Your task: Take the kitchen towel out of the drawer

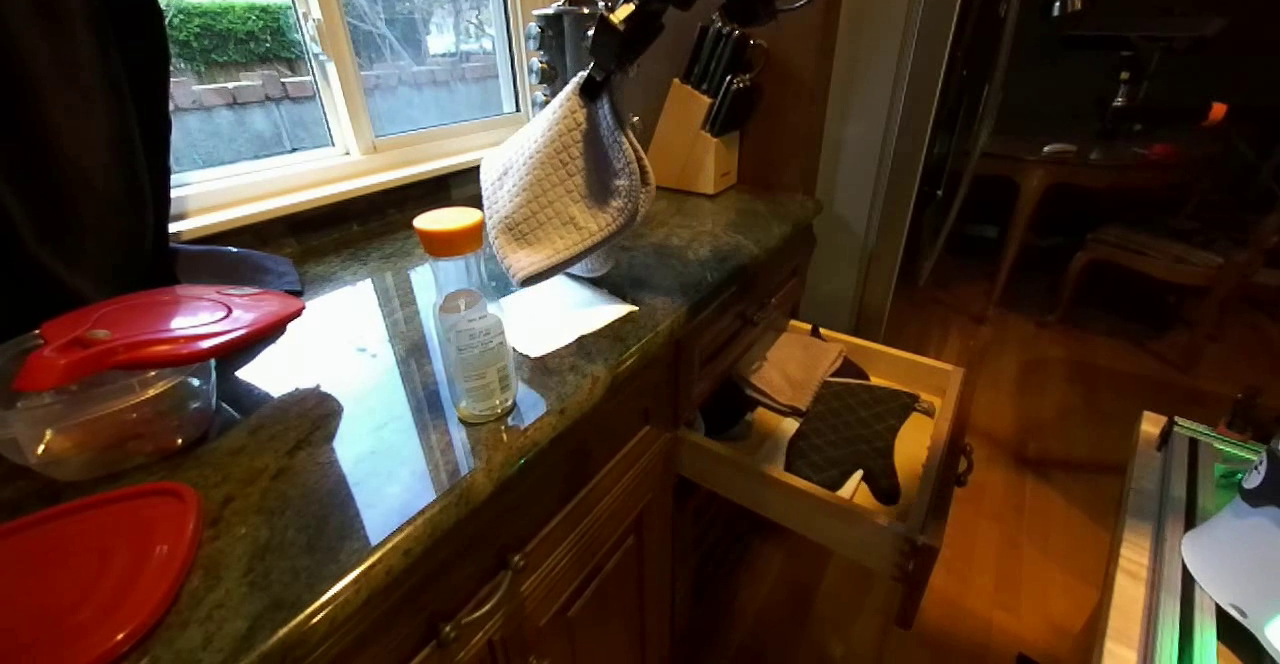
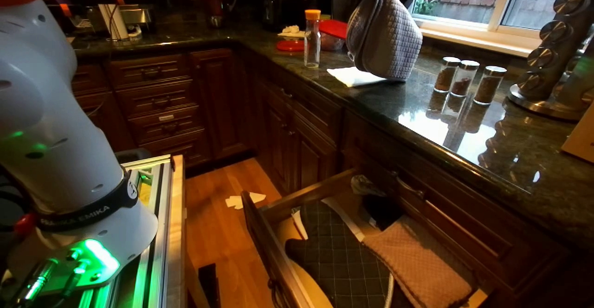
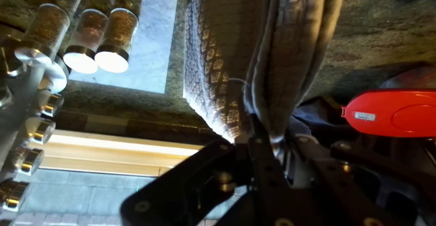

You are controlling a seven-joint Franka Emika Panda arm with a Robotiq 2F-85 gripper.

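The kitchen towel, light grey with a fine check pattern, hangs folded from my gripper in both exterior views [image 1: 560, 184] [image 2: 394, 34]. It also fills the upper middle of the wrist view [image 3: 228, 49]. My gripper [image 1: 597, 82] is shut on the towel's top edge; its jaws pinch the cloth in the wrist view [image 3: 272, 130]. The towel hangs over the counter; I cannot tell if its lowest corner touches. The drawer [image 1: 780, 509] stands open below the counter, also in an exterior view [image 2: 304, 193]. It holds a dark quilted mitt [image 1: 850, 434] and a folded brownish cloth [image 1: 795, 372].
A glass bottle with an orange cap [image 1: 475, 354] stands near the counter's front edge. A white paper sheet [image 1: 570, 316] lies below the towel. Spice jars [image 2: 464, 78], a spice rack [image 2: 552, 67], a knife block [image 1: 690, 149] and a red-lidded container [image 1: 160, 329] stand around.
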